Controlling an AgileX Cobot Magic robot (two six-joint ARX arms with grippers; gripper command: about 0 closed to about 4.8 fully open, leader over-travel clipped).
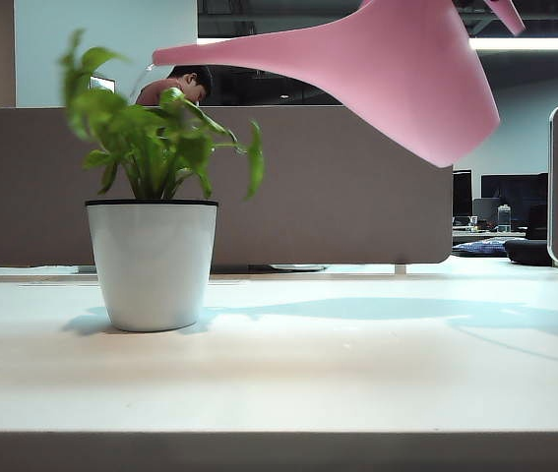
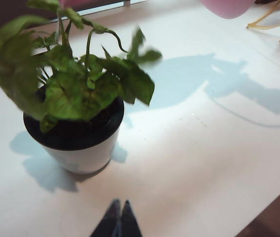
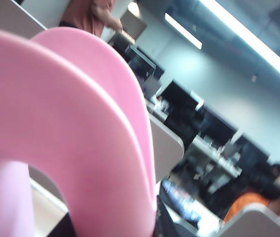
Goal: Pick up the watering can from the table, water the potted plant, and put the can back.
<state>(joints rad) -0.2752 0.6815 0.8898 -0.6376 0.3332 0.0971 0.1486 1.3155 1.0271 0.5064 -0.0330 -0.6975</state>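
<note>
**Inspector:** Status of the watering can (image 1: 397, 74)?

**Assistant:** Off the table (image 1: 357, 374) and airborne in the upper right of the exterior view, tipped so its long spout runs toward the upper left, the tip just above the leaves of the potted plant (image 1: 151, 246). A thin water stream can be made out falling from the tip.

**Inspector:** Who carries it?

**Assistant:** The right gripper (image 3: 152, 219). It is outside the exterior view; in the right wrist view only a dark part shows at the lower edge, with the can's curved pink handle filling the left of the frame and running down into it. I judge the jaws narrowed and clamped on that handle.

**Inspector:** And the other arm?

**Assistant:** The left gripper (image 2: 117, 219) sits at the bottom centre of the left wrist view, fingertips pressed together, holding nothing, above bare table near the pot.

**Inspector:** The plant itself?

**Assistant:** Upright, left of centre on the table. Some leaves are blurred.

**Inspector:** Progress?

**Assistant:** Pick-up is done. By the tilt and spout position, pouring is in hand. Levelling the can and setting it back on the table remain.
</note>
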